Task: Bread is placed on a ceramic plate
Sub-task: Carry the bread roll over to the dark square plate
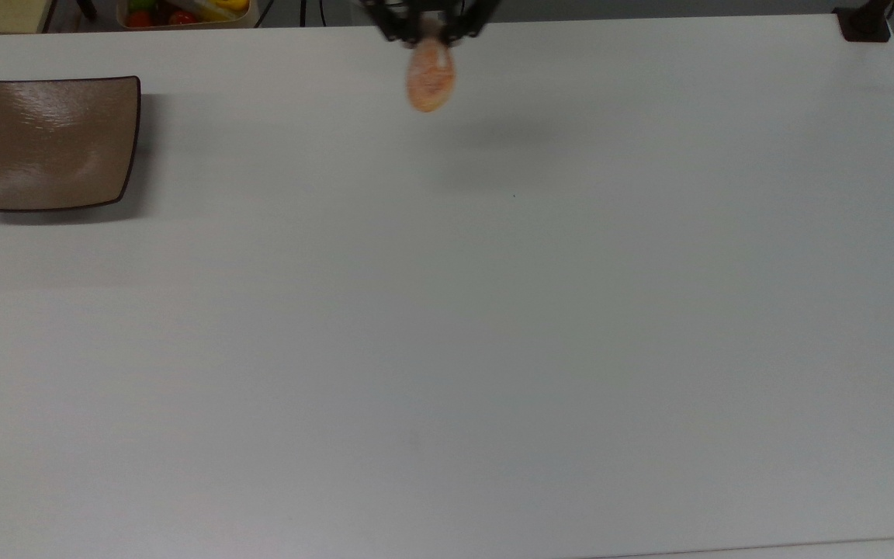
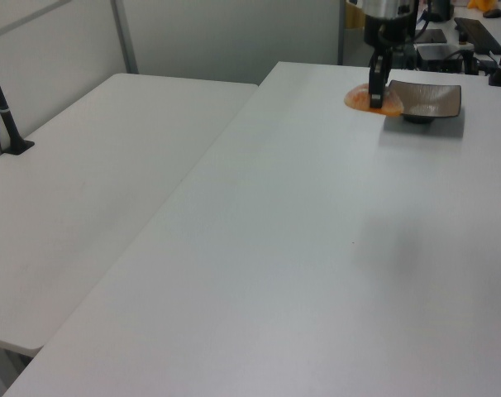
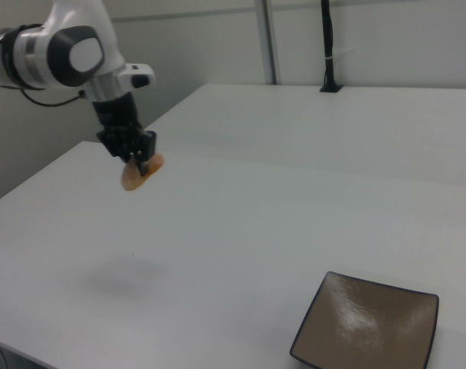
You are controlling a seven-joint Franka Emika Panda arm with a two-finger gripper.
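Observation:
The small oval orange-brown bread [image 1: 431,75] hangs in the air well above the white table, and my gripper [image 1: 429,31] is shut on its upper end. In the right view the bread [image 3: 136,173] dangles tilted below the gripper [image 3: 141,161]. In the left view the bread [image 2: 368,100] sits in front of the plate. The square brown ceramic plate [image 1: 51,143] lies empty at the top view's far left, a long way from the bread. It also appears as the plate [image 2: 431,99] at the left view's far end and the plate [image 3: 369,327] at the right view's lower right.
The white table [image 1: 447,326] stretches wide under the gripper. A bin of colourful items [image 1: 183,12] stands beyond the table's back edge in the top view. A black post base [image 1: 864,23] sits at the top view's back right corner. A second white table [image 2: 85,190] adjoins.

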